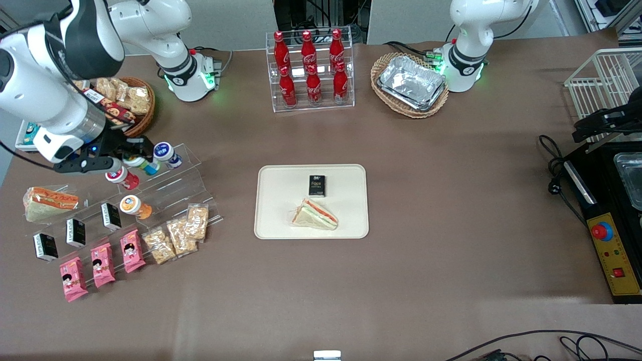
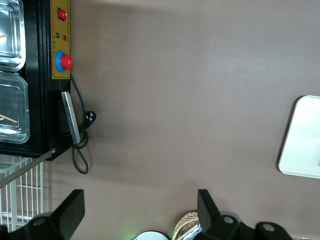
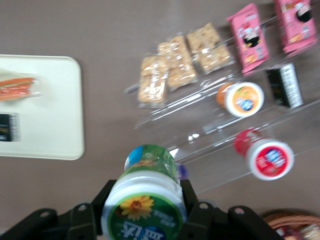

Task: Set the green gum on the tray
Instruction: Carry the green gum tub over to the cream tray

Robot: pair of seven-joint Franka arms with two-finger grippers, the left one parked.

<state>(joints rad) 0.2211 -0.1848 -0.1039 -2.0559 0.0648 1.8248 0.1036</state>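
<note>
Black two-finger gripper [image 3: 145, 210] clamped on the small white green-capped gum bottle [image 3: 144, 200], left-centre of front frame, at the clear acrylic stepped rack [image 1: 165, 188]. Cream rectangular tray [image 1: 271, 225] sits mid-frame, well apart. Risks: round bottle twisting in the grip; clipping the neighbouring blue-capped bottle [image 1: 167, 153] or red-capped bottle [image 1: 120, 177] on lift-out.

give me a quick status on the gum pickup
Gripper shut on green gum at the clear rack. Tray toward table middle holds a sandwich and black pack, bare space remains. Nothing between rack and tray.
</note>
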